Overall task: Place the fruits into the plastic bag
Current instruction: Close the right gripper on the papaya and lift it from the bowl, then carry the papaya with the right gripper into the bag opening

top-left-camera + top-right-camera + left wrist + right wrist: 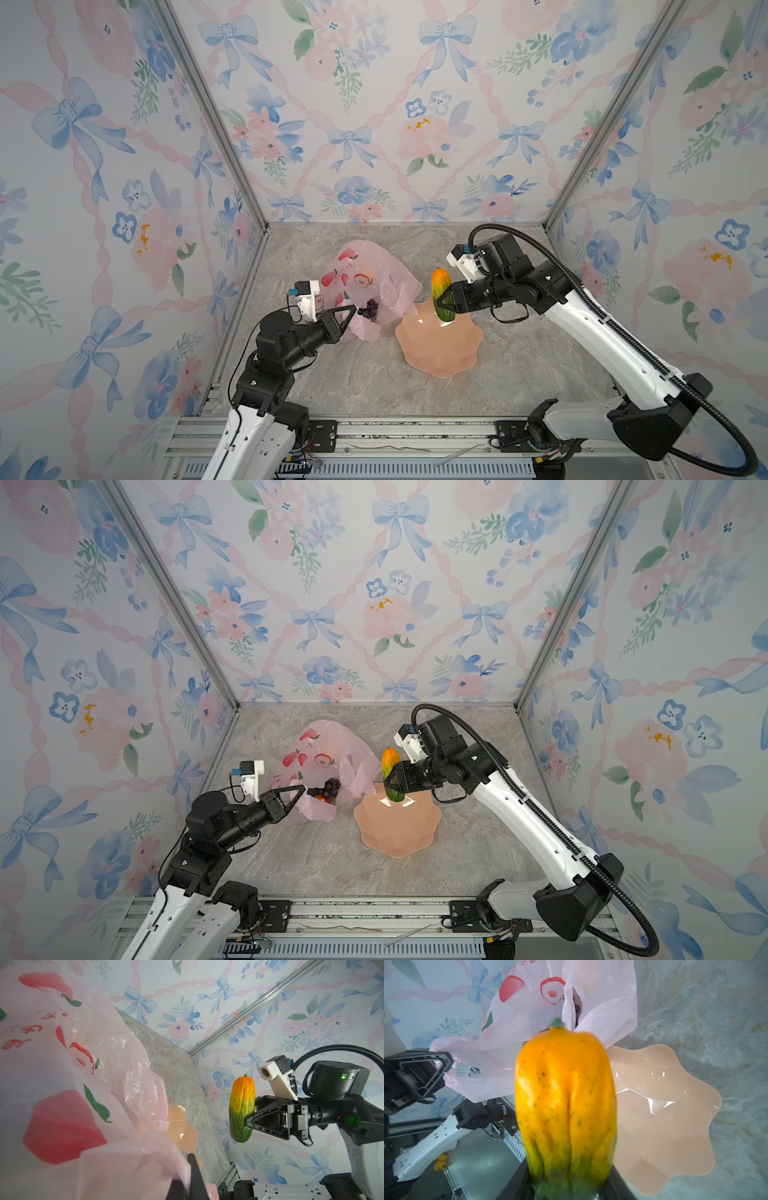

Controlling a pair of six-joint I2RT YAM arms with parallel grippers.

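Note:
The pink plastic bag (368, 274) (332, 750) (62, 1084) (529, 1012) lies at the back left of the table, its mouth towards the front. Dark purple grapes (369, 309) (329, 787) and a red-orange fruit (320, 799) show inside the mouth. My left gripper (353, 309) (302, 789) (188, 1159) is shut on the bag's edge and holds it up. My right gripper (444, 301) (392, 781) (566, 1184) is shut on the orange-green papaya (440, 286) (390, 762) (242, 1109) (564, 1105). The papaya hangs upright, orange end up, just right of the bag.
A peach scalloped bowl (440, 353) (399, 833) (178, 1124) (664, 1115) stands empty under and in front of the papaya. Floral walls close in the left, back and right. An aluminium rail (374, 436) runs along the front edge.

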